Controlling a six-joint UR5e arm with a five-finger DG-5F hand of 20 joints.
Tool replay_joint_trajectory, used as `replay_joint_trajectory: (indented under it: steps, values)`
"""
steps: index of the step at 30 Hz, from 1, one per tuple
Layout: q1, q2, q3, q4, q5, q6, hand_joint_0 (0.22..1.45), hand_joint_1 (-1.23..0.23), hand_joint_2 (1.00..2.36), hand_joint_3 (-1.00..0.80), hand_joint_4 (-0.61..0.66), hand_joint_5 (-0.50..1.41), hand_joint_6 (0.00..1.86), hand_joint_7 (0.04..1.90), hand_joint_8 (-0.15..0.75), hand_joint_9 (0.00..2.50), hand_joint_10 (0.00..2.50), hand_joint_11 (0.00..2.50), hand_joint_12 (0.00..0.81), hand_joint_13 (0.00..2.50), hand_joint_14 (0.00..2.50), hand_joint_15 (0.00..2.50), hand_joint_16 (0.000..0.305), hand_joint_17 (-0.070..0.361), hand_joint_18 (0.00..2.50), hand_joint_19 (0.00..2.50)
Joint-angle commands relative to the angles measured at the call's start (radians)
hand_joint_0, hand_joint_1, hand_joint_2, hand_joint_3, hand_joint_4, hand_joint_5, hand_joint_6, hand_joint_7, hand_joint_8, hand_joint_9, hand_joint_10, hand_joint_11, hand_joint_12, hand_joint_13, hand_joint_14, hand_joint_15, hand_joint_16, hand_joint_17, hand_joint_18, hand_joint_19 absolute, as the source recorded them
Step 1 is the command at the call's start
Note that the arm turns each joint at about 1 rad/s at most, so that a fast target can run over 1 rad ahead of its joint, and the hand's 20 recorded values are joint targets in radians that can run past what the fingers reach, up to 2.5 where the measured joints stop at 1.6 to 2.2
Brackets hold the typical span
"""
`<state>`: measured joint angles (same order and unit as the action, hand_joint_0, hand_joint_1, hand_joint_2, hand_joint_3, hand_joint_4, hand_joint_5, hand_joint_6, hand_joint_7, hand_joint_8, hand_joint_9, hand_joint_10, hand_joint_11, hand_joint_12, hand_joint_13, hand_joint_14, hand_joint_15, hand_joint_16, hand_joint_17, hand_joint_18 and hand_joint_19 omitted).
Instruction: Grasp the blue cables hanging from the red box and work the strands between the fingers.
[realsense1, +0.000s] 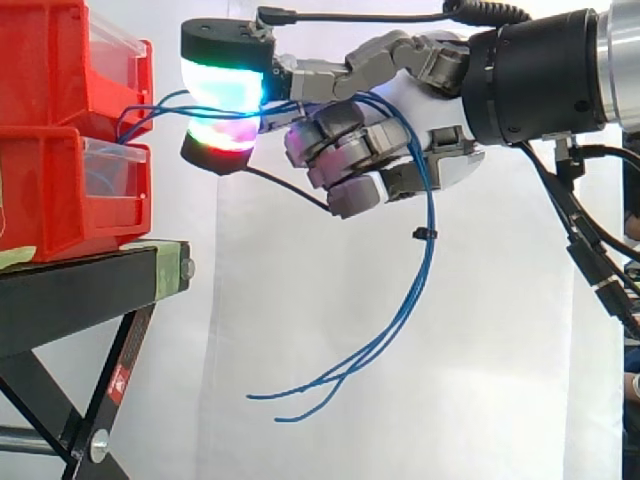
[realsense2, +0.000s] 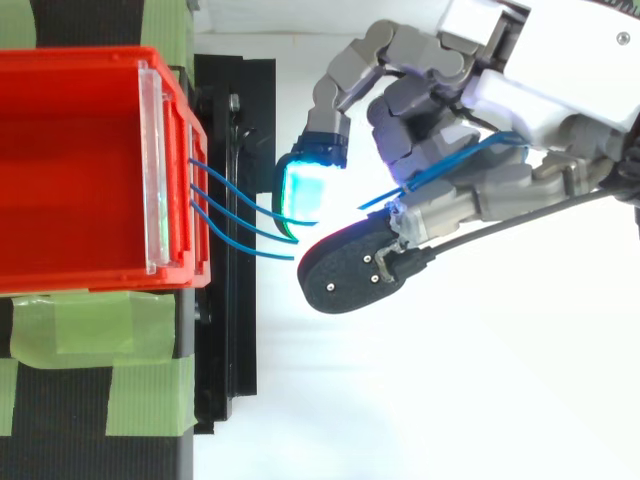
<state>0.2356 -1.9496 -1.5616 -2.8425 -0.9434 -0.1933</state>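
Three blue cables (realsense1: 430, 210) off the red box (realsense2: 90, 62) ran through the hand (realsense1: 420, 105) — fingers (realsense1: 340, 150) curled round them | step: working strands | next, I'd judge: roll pads (realsense1: 225, 85) gently, no yanking.

Two red bins (realsense1: 40, 70) are stacked one on the other, ahead of the one hand (realsense1: 455, 150). Three blue cables (realsense1: 429, 255) run from the bins to its fingertips and hang below its palm, with one small black tie (realsense1: 424, 233) on them. One black stand (realsense1: 70, 295) carries the bins
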Motion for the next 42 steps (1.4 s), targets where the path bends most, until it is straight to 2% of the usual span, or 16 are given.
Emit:
replay_joint_trajectory:
  steps: [1,3,4,9,11,12,14,15,17,18,32,33,34,36,40,42]
  values:
    - [0.001,0.0,0.0,0.0,0.0,0.0,1.04,-0.83,1.02,-0.24,0.1,-0.23,1.31,0.72,0.392,0.59,2.5,2.39,0.482,1.25,2.5,1.37,0.059,0.133,1.52,1.19]
    - [-0.001,0.0,0.0,0.0,0.0,0.0,1.03,-0.85,1.02,-0.17,0.1,-0.26,1.28,0.73,0.39,0.5,2.5,2.36,0.477,1.17,2.5,1.38,0.06,0.136,1.47,1.2]
    - [0.001,0.001,0.0,0.0,0.0,0.0,1.03,-0.86,1.02,-0.2,0.1,-0.26,1.25,0.74,0.389,0.44,2.5,2.33,0.481,1.15,2.5,1.38,0.061,0.137,1.45,1.16]
    - [-0.001,0.0,0.0,0.0,0.0,0.0,1.01,-0.91,1.01,-0.75,0.11,-0.27,1.08,0.78,0.401,0.35,2.5,2.28,0.477,1.04,2.5,1.37,0.06,0.136,1.37,1.18]
    - [0.001,0.001,0.0,0.0,-0.001,0.0,1.03,-0.91,1.01,-0.82,0.11,-0.27,1.07,0.78,0.399,0.35,2.5,2.26,0.471,1.03,2.5,1.35,0.06,0.134,1.38,1.17]
    - [-0.001,0.0,0.0,0.0,-0.001,0.0,1.05,-0.92,1.01,-0.8,0.11,-0.27,1.06,0.78,0.395,0.34,2.5,2.27,0.473,1.03,2.5,1.35,0.06,0.135,1.39,1.19]
    - [-0.001,0.0,0.0,0.0,-0.001,0.0,1.11,-0.89,1.02,-0.6,0.1,-0.27,1.06,0.78,0.393,0.32,2.5,2.24,0.468,1.01,2.5,1.34,0.059,0.134,1.35,1.15]
    - [-0.001,0.0,0.0,0.002,-0.001,0.0,1.14,-0.87,1.02,-0.37,0.09,-0.27,1.09,0.76,0.393,0.3,2.5,2.2,0.461,0.98,2.5,1.32,0.059,0.132,1.26,1.02]
    - [0.001,0.0,0.0,0.0,-0.001,0.0,1.17,-0.84,1.02,-0.17,0.08,-0.27,1.13,0.75,0.389,0.29,2.5,2.18,0.46,0.97,2.5,1.29,0.058,0.131,1.17,0.84]
    - [-0.001,0.0,0.0,0.0,-0.001,0.0,1.18,-0.83,1.02,-0.12,0.07,-0.27,1.14,0.74,0.39,0.29,2.5,2.18,0.46,0.97,2.5,1.28,0.058,0.131,1.14,0.78]
    - [-0.001,0.0,0.0,0.003,-0.001,0.0,1.21,-0.8,1.02,-0.26,0.09,-0.18,1.11,0.73,0.386,0.34,2.5,2.07,0.457,0.96,2.5,1.22,0.055,0.123,1.07,0.71]
    - [-0.001,0.0,0.0,0.003,-0.001,0.0,1.19,-0.79,1.02,-0.33,0.1,-0.16,1.13,0.73,0.387,0.38,2.5,2.08,0.454,0.99,2.5,1.23,0.054,0.123,1.13,0.76]
    - [-0.001,0.0,0.0,0.003,-0.001,0.0,1.14,-0.78,1.02,-0.47,0.11,-0.15,1.13,0.73,0.391,0.43,2.5,2.14,0.453,1.02,2.5,1.25,0.053,0.12,1.25,0.99]
    - [0.001,0.0,0.0,0.003,-0.001,0.0,1.06,-0.78,1.01,-0.68,0.12,-0.13,1.12,0.73,0.391,0.44,2.5,2.08,0.457,1.05,2.5,1.28,0.054,0.121,1.39,1.26]
    - [-0.001,0.001,0.0,0.003,-0.001,0.0,0.98,-0.75,1.0,-0.99,0.14,-0.09,1.1,0.75,0.39,0.5,2.5,2.09,0.455,1.08,2.5,1.27,0.054,0.121,1.4,1.21]
    - [-0.001,0.0,0.0,0.003,0.0,0.0,0.95,-0.73,1.0,-1.0,0.15,-0.06,1.09,0.76,0.398,0.53,2.5,2.11,0.46,1.1,2.5,1.26,0.054,0.122,1.41,1.2]
